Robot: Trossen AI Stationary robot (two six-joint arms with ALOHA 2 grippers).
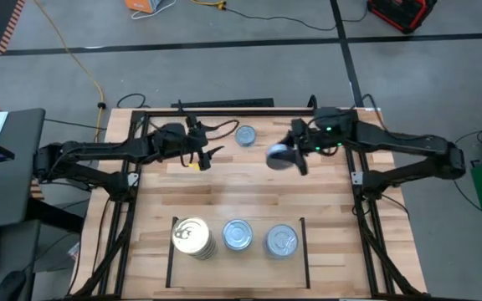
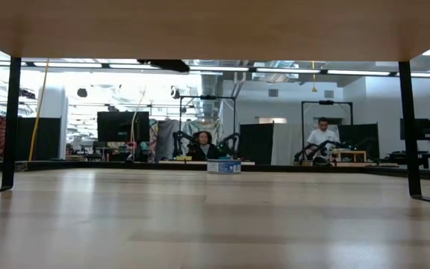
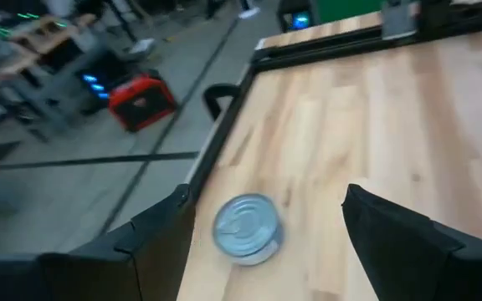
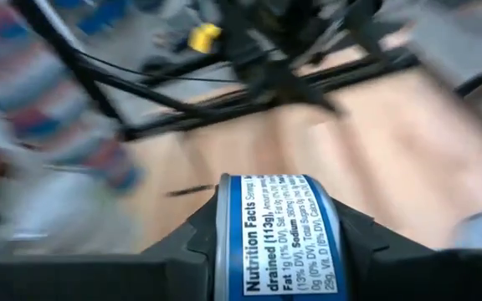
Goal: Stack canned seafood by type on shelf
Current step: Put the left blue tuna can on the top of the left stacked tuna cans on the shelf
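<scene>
while the right hand (image 1: 289,156) pinches a blue-sided tin (image 4: 279,234) on edge above the counter (image 1: 224,188), its label facing the wrist camera, the left hand (image 3: 262,242) hangs spread near a lone tin (image 1: 245,135) lying flat. three stacks (image 1: 237,236) stand on the shelf (image 1: 301,251), their heights hard to judge.

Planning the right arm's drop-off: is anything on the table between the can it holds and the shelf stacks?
Nothing visible. The right gripper holds a blue-sided can over bare table; the shelf with its three stacks lies beyond open wood.
</scene>
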